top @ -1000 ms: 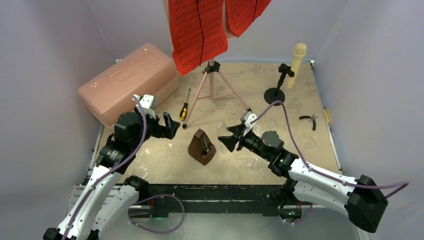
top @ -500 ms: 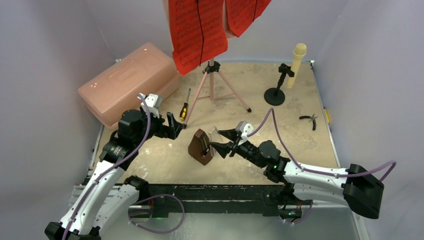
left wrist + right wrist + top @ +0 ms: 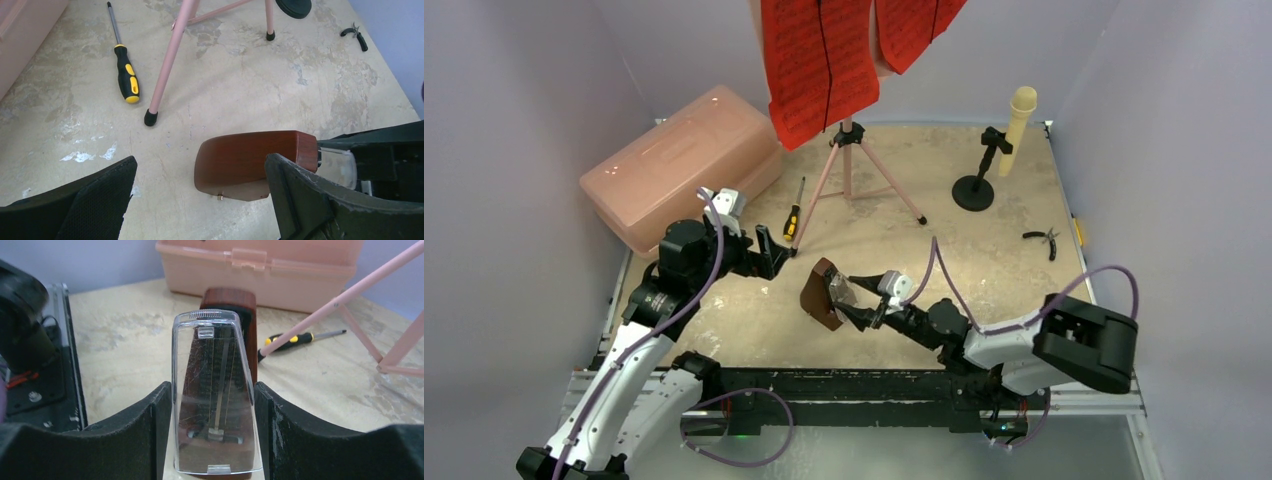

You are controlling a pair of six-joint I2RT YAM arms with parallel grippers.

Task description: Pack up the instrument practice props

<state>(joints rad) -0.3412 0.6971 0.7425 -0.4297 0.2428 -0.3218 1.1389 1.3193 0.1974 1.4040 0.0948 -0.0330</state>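
Packing looks barely begun: none of the props is stowed, and the box (image 3: 679,160), beyond and left of the metronome (image 3: 822,295), has its lid shut. The metronome stands on the bench (image 3: 984,290). The right claw (image 3: 846,297) grips the clear cover (image 3: 215,405) by its two sides and holds it at the metronome's front face; whether it is seated I cannot tell. The left claw (image 3: 769,252) gapes wide and empty just left of the metronome.

Behind the metronome the stand (image 3: 849,170) is up on its tripod with the red pages (image 3: 814,60) hanging on it. Farther back and to the right, the mic (image 3: 1019,115) sits upright in a black holder. A screwdriver (image 3: 793,222) lies behind and left of the metronome.

By my reading, fitting the cover is the step in hand. Opening the box and putting in all four props are left to do.
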